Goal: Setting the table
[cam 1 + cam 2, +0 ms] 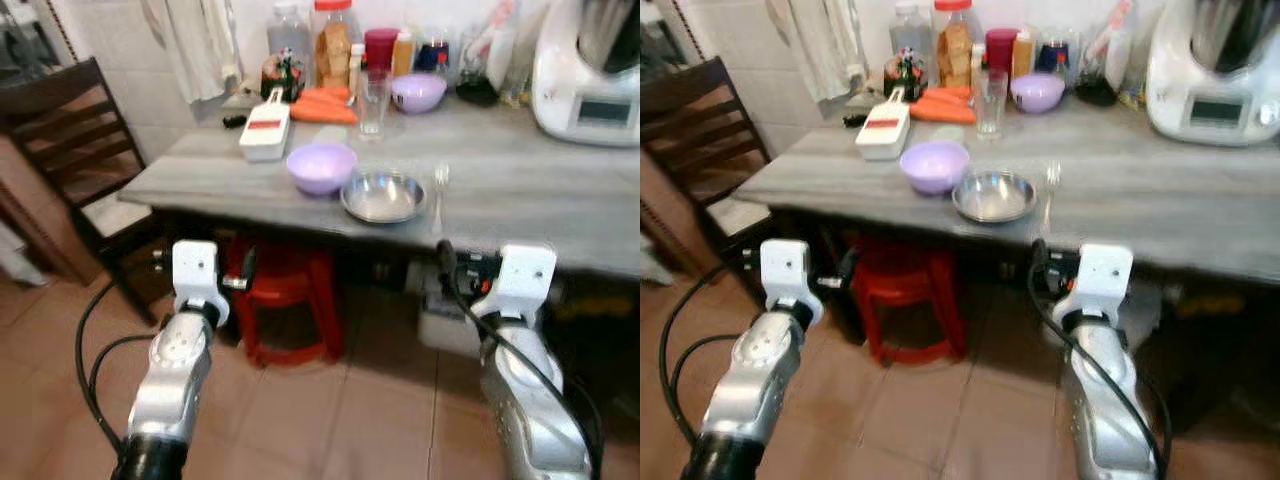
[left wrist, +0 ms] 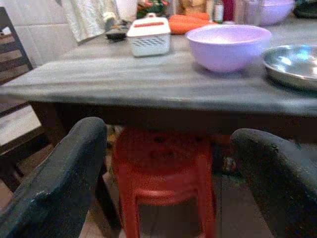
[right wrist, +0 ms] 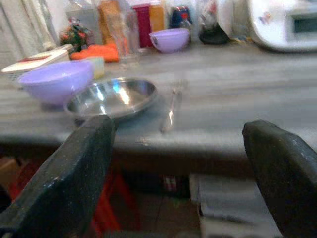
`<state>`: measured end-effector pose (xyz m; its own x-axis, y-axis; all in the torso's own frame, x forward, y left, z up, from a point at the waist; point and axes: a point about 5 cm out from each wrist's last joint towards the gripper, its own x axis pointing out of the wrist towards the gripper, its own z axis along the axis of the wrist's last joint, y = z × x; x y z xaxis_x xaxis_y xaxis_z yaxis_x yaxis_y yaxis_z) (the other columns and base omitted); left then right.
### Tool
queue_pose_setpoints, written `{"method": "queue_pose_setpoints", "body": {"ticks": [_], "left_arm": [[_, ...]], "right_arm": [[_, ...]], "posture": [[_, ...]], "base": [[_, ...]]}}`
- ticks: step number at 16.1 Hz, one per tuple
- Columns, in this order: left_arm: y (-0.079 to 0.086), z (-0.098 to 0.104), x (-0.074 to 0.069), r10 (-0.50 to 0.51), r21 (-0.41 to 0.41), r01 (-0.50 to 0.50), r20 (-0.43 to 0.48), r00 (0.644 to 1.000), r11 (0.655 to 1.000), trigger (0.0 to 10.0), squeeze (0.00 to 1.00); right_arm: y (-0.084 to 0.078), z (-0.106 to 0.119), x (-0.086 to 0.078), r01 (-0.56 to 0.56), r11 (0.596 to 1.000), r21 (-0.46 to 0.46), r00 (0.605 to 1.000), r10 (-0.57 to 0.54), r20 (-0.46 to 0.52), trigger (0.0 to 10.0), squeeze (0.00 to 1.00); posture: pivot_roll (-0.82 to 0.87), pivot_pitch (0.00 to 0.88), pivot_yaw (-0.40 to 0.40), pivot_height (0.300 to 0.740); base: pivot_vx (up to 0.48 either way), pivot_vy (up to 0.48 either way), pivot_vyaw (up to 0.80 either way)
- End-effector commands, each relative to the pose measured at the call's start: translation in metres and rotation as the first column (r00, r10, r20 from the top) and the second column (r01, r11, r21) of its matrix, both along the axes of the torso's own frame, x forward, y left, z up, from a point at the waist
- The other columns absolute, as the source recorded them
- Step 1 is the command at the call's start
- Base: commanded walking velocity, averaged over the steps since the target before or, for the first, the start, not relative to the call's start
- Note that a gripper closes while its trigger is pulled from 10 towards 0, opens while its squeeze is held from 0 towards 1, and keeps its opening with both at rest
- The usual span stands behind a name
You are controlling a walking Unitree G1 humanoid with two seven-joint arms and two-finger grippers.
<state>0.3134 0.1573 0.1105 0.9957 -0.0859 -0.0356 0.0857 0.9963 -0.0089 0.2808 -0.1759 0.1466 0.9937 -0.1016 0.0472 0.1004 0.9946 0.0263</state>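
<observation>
- The left gripper (image 2: 168, 173) and the right gripper (image 3: 183, 173) hover in front of the near edge of the grey worktop (image 1: 520, 200), fingers spread, holding nothing.
- A round steel plate (image 1: 383, 196) lies near that edge, a lilac plastic bowl (image 1: 321, 167) touching its left, a metal fork (image 1: 439, 190) just right.

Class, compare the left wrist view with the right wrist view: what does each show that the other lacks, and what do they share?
Left wrist view, not the right: the dark wooden chair beside the table, and the left hand, open. Right wrist view, not the left: the fork lying beside the steel plate, the white appliance at the back, and the right hand, open. Both: the table, the near purple bowl, the steel plate and the carrots.
</observation>
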Motion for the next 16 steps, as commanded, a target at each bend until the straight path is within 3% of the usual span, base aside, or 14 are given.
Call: {"method": "queue_pose_setpoints", "body": {"ticks": [1, 5, 16], "left_arm": [[0.001, 0.004, 0.002, 0.001, 0.010, -0.001, 0.013, 1.000, 1.000, 10.0, 0.00], [0.000, 0.004, 0.002, -0.005, 0.010, 0.005, 0.013, 1.000, 1.000, 10.0, 0.00], [-0.009, 0.008, -0.003, -0.110, -0.031, 0.112, 0.054, 0.992, 0.993, 10.0, 0.00]], "right_arm": [[-0.002, 0.003, 0.000, 0.010, 1.000, 0.006, 1.000, -0.010, 0.010, 10.0, 0.00], [-0.004, 0.003, -0.001, 0.027, 1.000, 0.008, 1.000, -0.027, 0.009, 10.0, 0.00], [-0.005, 0.004, -0.001, 0.030, 0.999, 0.011, 0.999, -0.031, 0.013, 10.0, 0.00]], "posture": [[-0.12, 0.023, 0.097, 0.740], [-0.12, 0.025, 0.098, 0.740], [-0.13, 0.029, 0.084, 0.740]], "base": [[-0.311, 0.000, 0.00], [-0.300, 0.000, 0.00], [0.000, 0.000, 0.00]]}}
